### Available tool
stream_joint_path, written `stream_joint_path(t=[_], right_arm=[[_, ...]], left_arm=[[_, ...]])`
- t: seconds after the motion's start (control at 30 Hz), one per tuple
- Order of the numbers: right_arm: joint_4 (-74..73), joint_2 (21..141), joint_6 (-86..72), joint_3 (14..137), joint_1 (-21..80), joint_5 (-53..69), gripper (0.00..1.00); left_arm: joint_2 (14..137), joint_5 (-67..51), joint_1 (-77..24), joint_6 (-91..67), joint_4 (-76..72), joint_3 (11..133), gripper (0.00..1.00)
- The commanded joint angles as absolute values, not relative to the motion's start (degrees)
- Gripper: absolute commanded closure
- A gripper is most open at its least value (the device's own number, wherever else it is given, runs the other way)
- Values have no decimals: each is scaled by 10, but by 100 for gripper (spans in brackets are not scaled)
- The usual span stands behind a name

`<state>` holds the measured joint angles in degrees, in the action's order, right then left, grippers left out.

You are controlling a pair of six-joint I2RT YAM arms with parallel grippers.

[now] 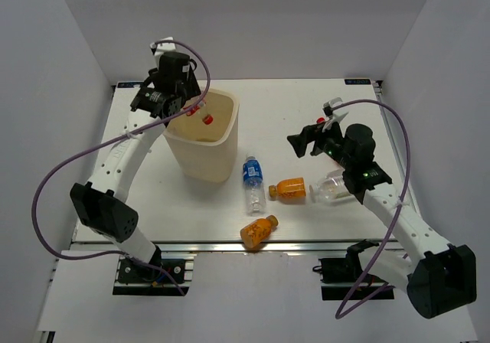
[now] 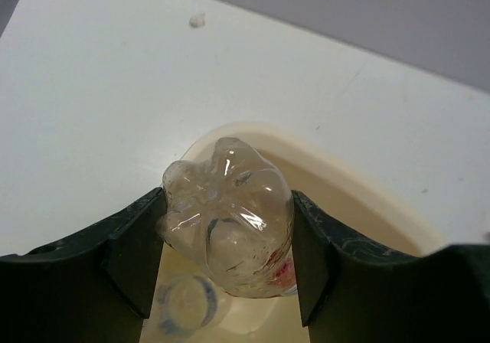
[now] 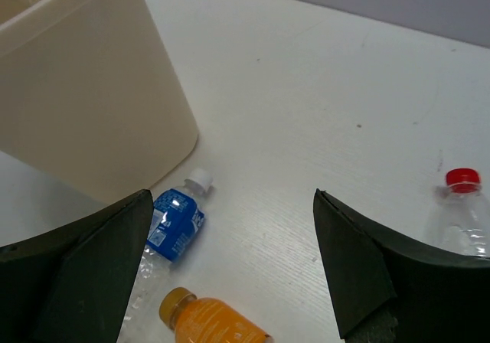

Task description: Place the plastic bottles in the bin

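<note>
Our left fingers point(image 2: 130, 255) clamp a clear, petal-bottomed bottle point(image 2: 230, 220) with red label above the smooth cream bin point(image 2: 367, 186) near the far-left corner of the desk point(image 3: 306, 90); our right fingers point(image 3: 84, 270) gape wide.

One clear bottle point(image 2: 230, 220) over bin point(image 1: 210, 159); others point(image 1: 253, 181) beside.
</note>
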<state>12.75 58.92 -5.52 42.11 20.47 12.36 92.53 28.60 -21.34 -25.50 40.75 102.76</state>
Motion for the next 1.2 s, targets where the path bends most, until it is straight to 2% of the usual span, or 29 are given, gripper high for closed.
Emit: stream_joint_path(t=[0.0, 0.07, 0.1, 0.13, 0.17, 0.2, 0.23, 0.27, 0.43, 0.6, 0.7, 0.73, 0.77, 0.87, 1.0, 1.17], right_arm=[[122, 613, -81, 440, 206, 188, 11], [133, 636, -96, 442, 217, 202, 11], [133, 646, -98, 450, 224, 198, 11], [133, 664, -100, 453, 233, 186, 11], [130, 673, -97, 457, 256, 172, 11], [126, 697, -95, 468, 270, 134, 11], [122, 710, -93, 474, 280, 119, 11], [120, 722, -96, 478, 298, 109, 11], [151, 789, -176, 485, 327, 67, 11], [112, 864, -192, 531, 391, 3, 11], [100, 898, -226, 548, 397, 2, 11], [110, 905, -244, 547, 400, -15, 11], [112, 911, -251, 548, 407, -22, 11], [76, 951, -256, 580, 427, -68, 11], [35, 1004, -272, 607, 436, -88, 11], [15, 1034, -305, 618, 438, -102, 19]], left_arm=[[836, 282, -213, -221, 367, 987, 100], [817, 257, -213, -214, 349, 965, 100], [812, 246, -213, -211, 346, 947, 97], [809, 237, -213, -209, 343, 938, 86], [803, 224, -213, -207, 336, 931, 71], [797, 222, -213, -209, 331, 914, 33], [793, 221, -213, -209, 326, 908, 14], [783, 220, -213, -207, 318, 904, 2], [768, 253, -213, -209, 316, 915, 2], [772, 364, -206, -255, 345, 919, 2], [768, 346, -147, -290, 349, 898, 2], [761, 308, -122, -301, 349, 890, 2], [756, 288, -68, -313, 344, 879, 2], [728, 284, -9, -359, 338, 825, 2], [687, 275, 25, -402, 318, 720, 2], [647, 362, 26, -516, 388, 640, 2]])
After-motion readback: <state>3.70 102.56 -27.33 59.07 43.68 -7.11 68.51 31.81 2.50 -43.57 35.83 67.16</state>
